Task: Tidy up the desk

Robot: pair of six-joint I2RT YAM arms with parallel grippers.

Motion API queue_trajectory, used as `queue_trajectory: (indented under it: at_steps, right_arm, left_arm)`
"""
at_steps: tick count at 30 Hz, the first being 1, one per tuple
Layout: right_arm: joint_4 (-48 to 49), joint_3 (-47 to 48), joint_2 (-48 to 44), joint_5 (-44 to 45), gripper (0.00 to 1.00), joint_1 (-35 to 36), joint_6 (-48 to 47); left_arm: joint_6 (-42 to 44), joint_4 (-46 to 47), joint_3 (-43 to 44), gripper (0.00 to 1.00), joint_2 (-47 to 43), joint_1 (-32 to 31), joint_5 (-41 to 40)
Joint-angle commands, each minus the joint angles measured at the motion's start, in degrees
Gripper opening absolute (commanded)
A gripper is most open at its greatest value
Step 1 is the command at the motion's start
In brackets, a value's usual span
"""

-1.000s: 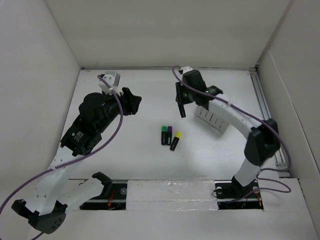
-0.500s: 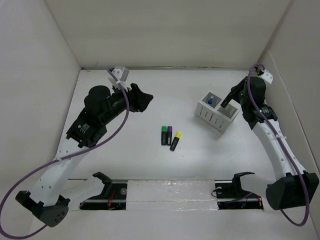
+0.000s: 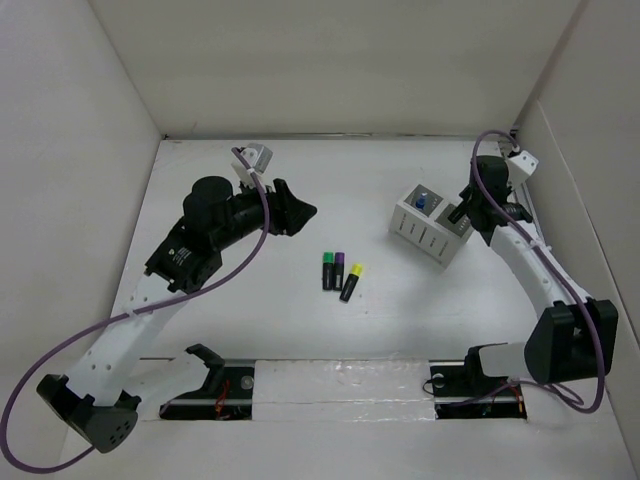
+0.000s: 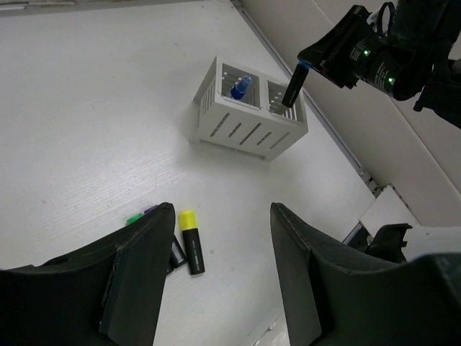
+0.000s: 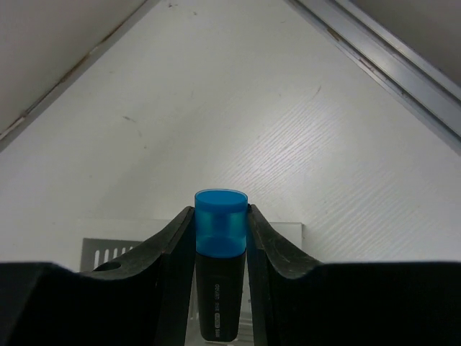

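Observation:
Three highlighters lie side by side mid-desk [image 3: 250, 310]: green [image 3: 328, 270], purple [image 3: 339, 268] and yellow [image 3: 351, 282]. A white compartmented organiser [image 3: 432, 232] stands to their right and holds a blue-capped marker [image 3: 424, 202]. My right gripper [image 3: 458, 213] is shut on a black highlighter with a blue cap [image 5: 221, 216], held upright just above the organiser's right end [image 4: 287, 108]. My left gripper [image 3: 300, 212] is open and empty, above the desk to the upper left of the three highlighters. In the left wrist view its fingers [image 4: 148, 267] partly cover the green and purple ones; the yellow one [image 4: 191, 244] shows whole.
Upright white panels border the desk at the left, back and right. A metal rail [image 3: 535, 230] runs along the right edge behind the organiser. Both arm bases sit at the near edge.
My right arm has swung from the organiser's left side round to its right and now holds the blue-capped highlighter over it. My left gripper has moved right, toward the three highlighters.

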Motion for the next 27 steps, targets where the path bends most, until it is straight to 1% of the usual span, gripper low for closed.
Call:
queue_trajectory:
  at_steps: [1,3,6,7,9,10,13,14,16,17,18,19,20,21,22,23,24,27]
  right_arm:
    - [0.13,1.3,1.74,7.12,0.0,1.23,1.9]
    - [-3.12,1.91,2.36,9.13,0.02,2.46,4.27]
    - [-4.8,2.0,2.19,11.25,0.14,5.0,4.99]
    - [-4.89,1.57,1.84,11.6,0.24,5.79,4.98]
    - [-5.59,1.21,0.79,11.26,0.33,7.11,4.9]
    - [-6.03,1.21,0.43,10.99,0.43,7.12,4.72]
    - [-6.56,1.56,-1.93,9.24,0.52,7.73,3.15]
    - [-6.82,2.35,-2.64,8.8,0.57,7.73,2.62]
    - [-7.79,3.23,-4.57,7.74,0.6,8.35,0.95]
    - [-8.57,4.28,-5.28,6.26,0.59,8.96,0.77]
    - [-10.58,4.9,-7.98,3.29,0.35,11.14,-0.28]
    - [-10.6,4.9,-8.01,3.26,0.35,11.16,-0.29]
    - [-10.08,3.95,-8.96,-3.1,0.26,12.29,-1.59]
    - [-9.29,2.89,-10.98,-6.99,0.15,15.0,-1.78]
    - [-8.67,1.23,-11.78,-9.99,0.0,17.03,-1.87]
    - [-8.93,-1.31,-12.4,-13.67,0.0,19.31,-0.57]
    - [-9.19,-2.82,-12.66,-14.66,0.0,24.21,0.32]
    - [-11.04,-7.38,-11.88,-16.25,0.0,30.39,4.45]
  left_arm:
    - [-0.93,2.23,-1.2,0.52,-1.58,0.03,1.46]
    - [-0.67,1.97,-1.2,0.52,-1.67,0.03,1.2]
    - [-0.58,2.14,-1.55,0.52,-1.85,0.03,0.58]
    - [-0.58,2.4,-1.64,0.52,-1.67,0.03,0.67]
    - [-0.67,2.49,-1.38,0.53,-0.88,0.03,1.19]
    - [-0.5,2.49,-1.11,0.52,-0.7,0.03,1.37]
    - [-0.41,2.93,-0.67,0.52,-0.35,0.03,1.46]
    - [-0.49,3.02,-0.67,0.52,-0.26,0.03,1.37]
    - [-0.58,3.28,-0.58,0.52,-0.18,0.03,1.2]
    - [-0.67,3.28,-0.5,0.52,-0.09,0.03,1.19]
    - [-0.58,2.94,0.03,0.52,0.26,0.03,0.93]
    - [-0.58,2.93,0.03,0.52,0.26,0.03,0.93]
    - [-0.58,2.85,0.12,0.52,0.26,0.03,0.58]
    - [-0.32,2.32,0.21,0.52,0.35,0.03,0.32]
    - [-0.23,1.97,0.38,0.52,0.44,0.03,-0.12]
    - [-0.23,1.62,0.64,0.52,0.44,0.03,-0.91]
    - [-0.23,1.44,0.65,0.52,0.35,0.03,-1.26]
    - [-0.49,1.87,-0.23,0.52,-0.61,0.03,-2.58]
